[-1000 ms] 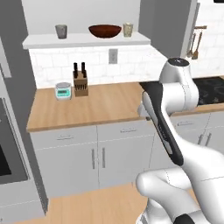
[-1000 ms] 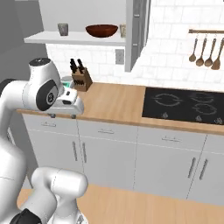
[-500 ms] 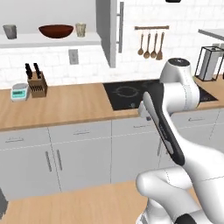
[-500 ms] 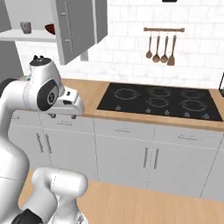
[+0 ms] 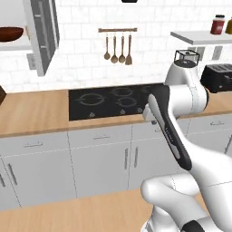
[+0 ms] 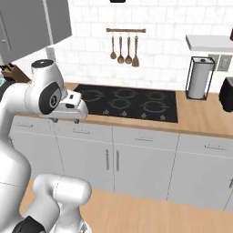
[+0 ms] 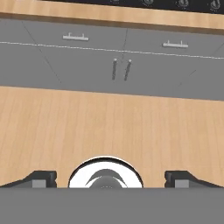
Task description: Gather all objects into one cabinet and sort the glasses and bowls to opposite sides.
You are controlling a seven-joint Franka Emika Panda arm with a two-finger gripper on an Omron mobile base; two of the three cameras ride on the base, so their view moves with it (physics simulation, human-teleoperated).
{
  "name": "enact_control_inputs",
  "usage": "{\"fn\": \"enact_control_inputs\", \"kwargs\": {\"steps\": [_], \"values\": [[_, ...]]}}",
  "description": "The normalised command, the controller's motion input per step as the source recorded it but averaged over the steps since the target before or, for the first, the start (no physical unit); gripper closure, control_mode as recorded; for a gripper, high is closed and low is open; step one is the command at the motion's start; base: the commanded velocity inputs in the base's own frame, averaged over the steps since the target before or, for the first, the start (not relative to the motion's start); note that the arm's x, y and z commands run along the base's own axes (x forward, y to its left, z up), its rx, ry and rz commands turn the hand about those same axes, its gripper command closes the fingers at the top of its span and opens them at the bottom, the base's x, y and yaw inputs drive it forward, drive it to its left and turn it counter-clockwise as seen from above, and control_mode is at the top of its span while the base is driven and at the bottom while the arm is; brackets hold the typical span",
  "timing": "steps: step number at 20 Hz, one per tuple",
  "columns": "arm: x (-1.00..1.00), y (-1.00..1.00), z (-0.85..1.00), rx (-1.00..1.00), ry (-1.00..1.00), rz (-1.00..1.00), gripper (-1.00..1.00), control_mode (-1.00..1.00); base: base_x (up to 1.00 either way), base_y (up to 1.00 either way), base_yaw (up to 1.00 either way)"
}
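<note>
The dark red-brown bowl (image 5: 9,33) rests on the white shelf floor of the wall cabinet (image 5: 18,45) at the far upper left, beside its open grey door (image 5: 44,31). The same door (image 6: 32,20) fills the upper left corner of the right base view. The edge of one glass shows just right of the bowl; the other is out of view. My gripper (image 7: 111,179) is open and empty, its two dark fingertips (image 7: 41,178) far apart. It points down at the wooden floor in front of the base cabinets, far from the bowl.
A black hob (image 5: 113,100) is set in the wooden counter (image 5: 31,111) straight ahead, with utensils (image 5: 118,45) hanging above it. A paper towel holder (image 6: 199,77) and a toaster (image 5: 219,77) stand to the right, and a knife block (image 6: 11,70) to the far left.
The whole scene has slid left in both base views: the base has driven right along the counter, from the shelf and knife block to the hob. The gripper stays open.
</note>
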Motion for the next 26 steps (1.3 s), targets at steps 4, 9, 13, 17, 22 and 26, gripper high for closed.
{"fn": "enact_control_inputs", "kwargs": {"steps": [4,9,13,17,22,26], "values": [[0.0,0.0,0.0,0.0,0.0,0.0,-1.0,1.0,0.11,-1.0,0.0],[0.0,0.0,0.0,0.0,0.0,0.0,-1.0,1.0,0.03,-1.0,0.0],[0.0,0.0,0.0,0.0,0.0,0.0,-1.0,1.0,0.25,-1.0,0.0],[0.0,0.0,0.0,0.0,0.0,0.0,-1.0,1.0,0.27,-1.0,0.0],[0.0,0.0,0.0,0.0,0.0,0.0,-1.0,1.0,0.06,-1.0,0.0],[0.0,0.0,0.0,0.0,0.0,0.0,-1.0,1.0,-0.29,-1.0,0.0]]}}
